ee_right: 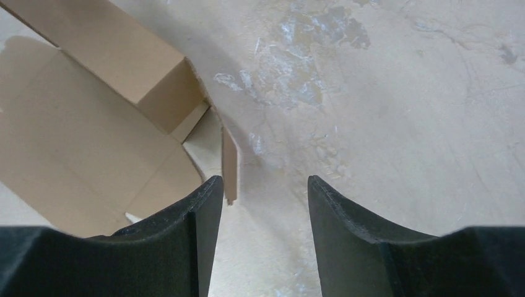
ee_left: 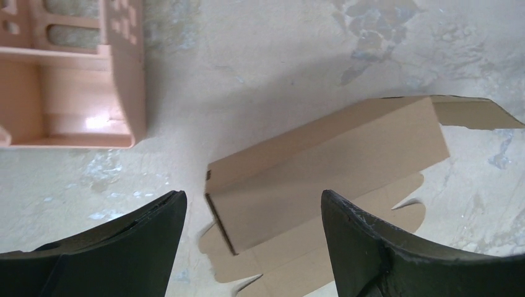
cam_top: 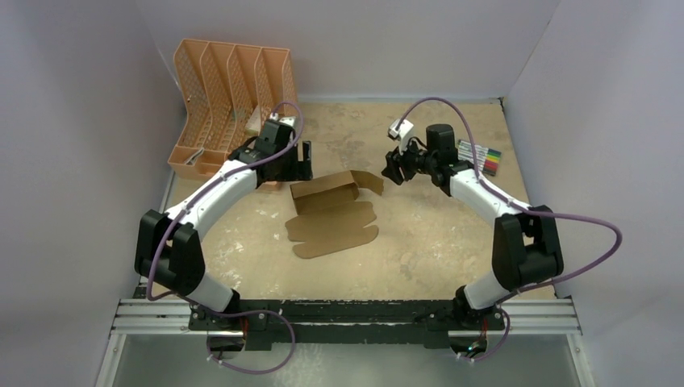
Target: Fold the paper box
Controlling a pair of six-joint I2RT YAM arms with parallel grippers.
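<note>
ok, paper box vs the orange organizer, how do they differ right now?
The paper box is plain brown cardboard; the organizer is peach-orange slotted plastic. The box is far smaller than the organizer. The box lies mid-table, partly folded with flaps flat; the organizer sits in the far-left corner by the wall. Both rest on the table.

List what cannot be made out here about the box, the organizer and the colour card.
- Organizer: the left wrist view shows one corner only; the top and left edges cut off the rest.
- Box: the right wrist view loses its left part past the edge, and its near flap behind a finger.
- Colour card: in the top view it is too small to read the print.
</note>
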